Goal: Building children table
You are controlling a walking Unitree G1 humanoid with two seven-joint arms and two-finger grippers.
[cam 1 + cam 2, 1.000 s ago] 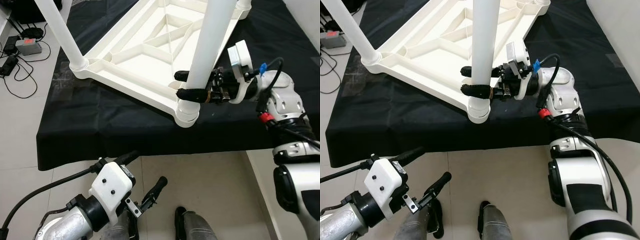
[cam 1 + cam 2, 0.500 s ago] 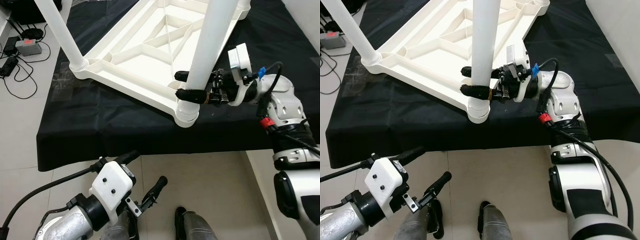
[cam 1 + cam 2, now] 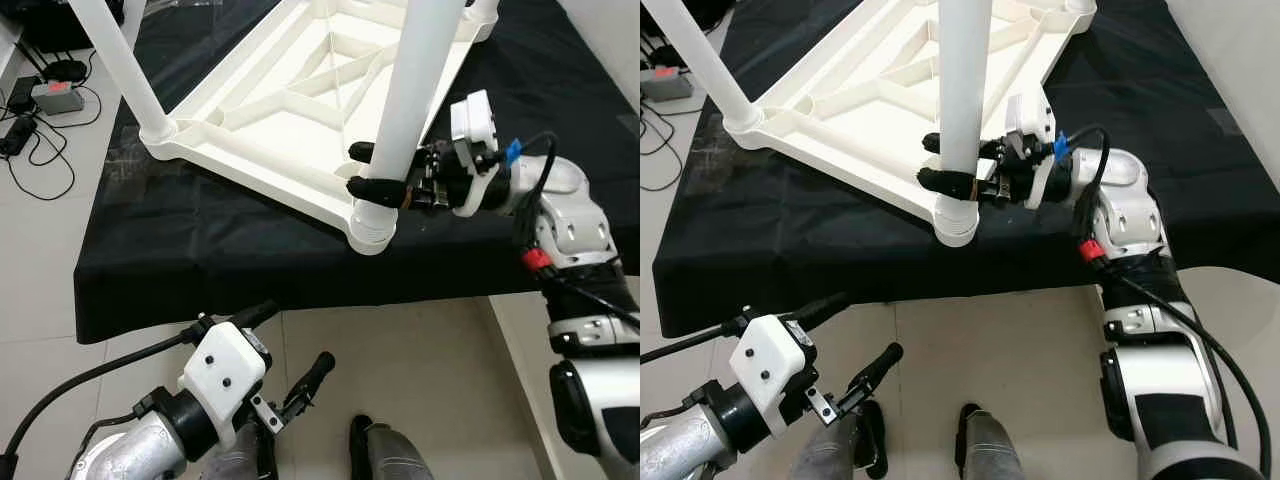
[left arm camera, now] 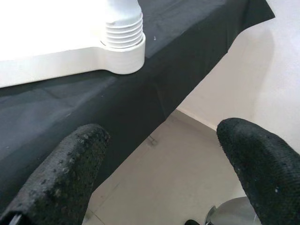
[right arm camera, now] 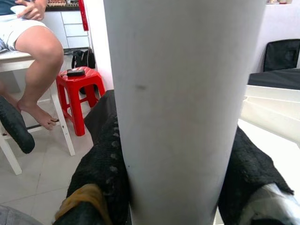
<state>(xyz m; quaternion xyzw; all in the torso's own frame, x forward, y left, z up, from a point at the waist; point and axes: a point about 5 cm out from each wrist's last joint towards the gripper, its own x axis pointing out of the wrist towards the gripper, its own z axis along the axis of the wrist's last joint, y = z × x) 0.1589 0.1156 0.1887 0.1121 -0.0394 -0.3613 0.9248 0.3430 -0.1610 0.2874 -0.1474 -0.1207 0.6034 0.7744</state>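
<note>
An upside-down white plastic children's table (image 3: 290,105) lies on a black-covered surface (image 3: 200,250). A white round leg (image 3: 415,90) stands upright in the near corner socket (image 3: 370,225). My right gripper (image 3: 365,168) is shut on that leg just above the socket, one black finger on each side; in the right wrist view the leg (image 5: 187,108) sits between the fingers (image 5: 101,164). Another white leg (image 3: 115,60) stands at the left corner. My left gripper (image 3: 290,360) hangs low over the floor, open and holding nothing, its fingertips (image 4: 70,173) spread wide.
The black cloth's front edge drops to a tiled floor (image 3: 420,360). Cables and a power box (image 3: 55,95) lie on the floor at far left. In the right wrist view a person's bare legs (image 5: 40,56) rest by a red stool (image 5: 79,86).
The right arm has shifted slightly to the left and nearer while still clamped on the leg. The left arm has not moved.
</note>
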